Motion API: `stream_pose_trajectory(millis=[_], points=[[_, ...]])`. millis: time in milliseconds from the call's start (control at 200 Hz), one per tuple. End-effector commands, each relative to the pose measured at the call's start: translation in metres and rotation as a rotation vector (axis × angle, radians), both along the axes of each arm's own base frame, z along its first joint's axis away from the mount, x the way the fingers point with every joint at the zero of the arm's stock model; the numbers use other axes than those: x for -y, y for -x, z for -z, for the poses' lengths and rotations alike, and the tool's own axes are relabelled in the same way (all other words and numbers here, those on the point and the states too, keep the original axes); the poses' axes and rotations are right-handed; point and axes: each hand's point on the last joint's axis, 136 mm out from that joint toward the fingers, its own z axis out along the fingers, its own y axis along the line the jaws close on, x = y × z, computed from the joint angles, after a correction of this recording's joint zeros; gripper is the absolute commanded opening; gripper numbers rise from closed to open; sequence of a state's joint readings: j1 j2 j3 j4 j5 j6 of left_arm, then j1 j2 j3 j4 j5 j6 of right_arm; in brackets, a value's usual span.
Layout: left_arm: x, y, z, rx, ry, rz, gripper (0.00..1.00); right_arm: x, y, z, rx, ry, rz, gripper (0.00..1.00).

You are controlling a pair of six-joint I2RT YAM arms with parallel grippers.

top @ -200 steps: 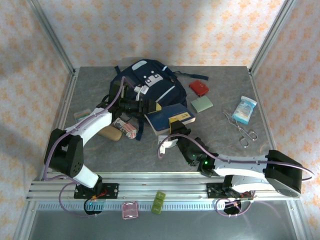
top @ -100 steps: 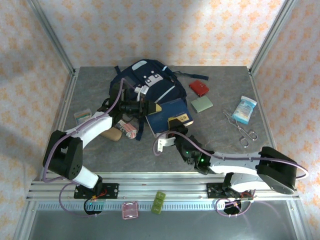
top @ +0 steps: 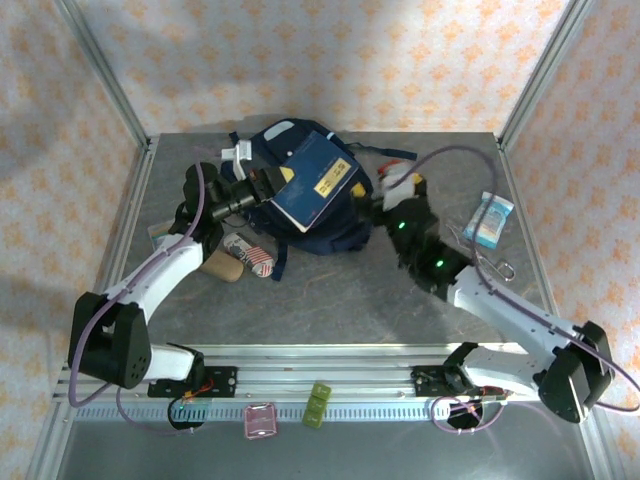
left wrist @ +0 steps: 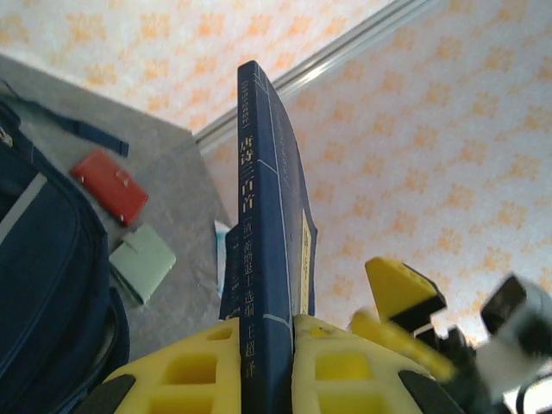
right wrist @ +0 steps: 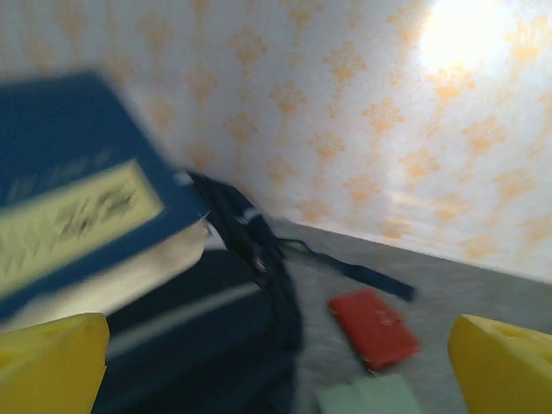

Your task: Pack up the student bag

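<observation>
Left-hand grip: the left gripper [left wrist: 265, 366] is clenched on the spine of a navy-blue hardcover book with a pale yellow cover label [left wrist: 272, 216]. We see the spine squeezed between its two yellow fingers [left wrist: 185, 373].
Book, overhead view: the book [top: 315, 180] hangs tilted with its cover upward, above the upper half of the bag and clear of the table.
Right-hand grip: the right gripper [right wrist: 276, 369] is released. Its yellow fingers [right wrist: 47, 362] stand at opposite edges of the wrist view with nothing between them. From above we find it [top: 392, 185] just right of the bag, near the book's right edge.
Task object: the student bag, a large navy-blue fabric backpack with a thin white stripe [top: 325, 228], lies on the grey mottled tabletop [top: 330, 300] toward the back centre, between the two arms. It also shows under the book in the wrist views [left wrist: 43, 276] [right wrist: 198, 336].
Items right of the bag: a flat red wallet [left wrist: 110, 185] and a pale green flat pouch [left wrist: 142, 259] lie side by side on the table.
Far right: a light-blue tissue packet [top: 488, 220] and metal scissors [top: 497, 268] lie near each other.
Left of the bag: a red-and-white striped item [top: 252, 256] touches a tan oblong object [top: 222, 268].
</observation>
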State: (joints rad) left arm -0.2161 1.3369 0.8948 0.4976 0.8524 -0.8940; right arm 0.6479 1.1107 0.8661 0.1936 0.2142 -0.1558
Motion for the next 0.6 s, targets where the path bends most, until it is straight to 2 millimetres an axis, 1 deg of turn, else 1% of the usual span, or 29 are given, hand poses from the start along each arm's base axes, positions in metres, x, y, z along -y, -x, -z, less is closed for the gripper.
stream_pose_trajectory(millis=[0,50,110,155,240,320,375,450,455,476,596], points=[[-0.011,0.006,-0.048,0.184,0.08,-0.086,0.0,-0.034,0.02,0.005,-0.31,-0.539,-0.308,1.0],[-0.01,0.01,-0.052,0.205,0.084,-0.095,0.0,-0.033,0.024,-0.01,-0.301,-0.713,-0.401,1.0],[-0.006,0.016,-0.056,0.227,0.093,-0.082,0.0,-0.031,0.033,-0.027,-0.269,-0.896,-0.514,1.0],[-0.003,0.02,-0.059,0.235,0.104,-0.069,0.0,-0.033,0.037,-0.028,-0.277,-0.961,-0.562,1.0],[0.003,0.026,-0.062,0.244,0.132,-0.045,0.0,-0.044,0.045,-0.03,-0.312,-1.012,-0.668,1.0],[0.01,0.031,-0.063,0.245,0.162,-0.017,0.0,-0.048,0.051,-0.031,-0.321,-1.089,-0.741,1.0],[0.016,0.035,-0.064,0.247,0.185,0.01,0.0,-0.051,0.05,-0.024,-0.347,-1.101,-0.742,1.0],[0.024,0.04,-0.067,0.25,0.218,0.038,0.0,-0.058,0.057,-0.026,-0.349,-1.098,-0.781,1.0],[0.025,0.04,-0.067,0.251,0.219,0.04,0.0,-0.06,0.055,-0.022,-0.359,-1.098,-0.777,1.0],[0.027,0.042,-0.067,0.252,0.226,0.048,0.0,-0.062,0.054,-0.02,-0.368,-1.099,-0.781,1.0],[0.04,0.046,-0.068,0.247,0.245,0.091,0.0,-0.069,0.054,-0.017,-0.383,-1.11,-0.802,1.0]])
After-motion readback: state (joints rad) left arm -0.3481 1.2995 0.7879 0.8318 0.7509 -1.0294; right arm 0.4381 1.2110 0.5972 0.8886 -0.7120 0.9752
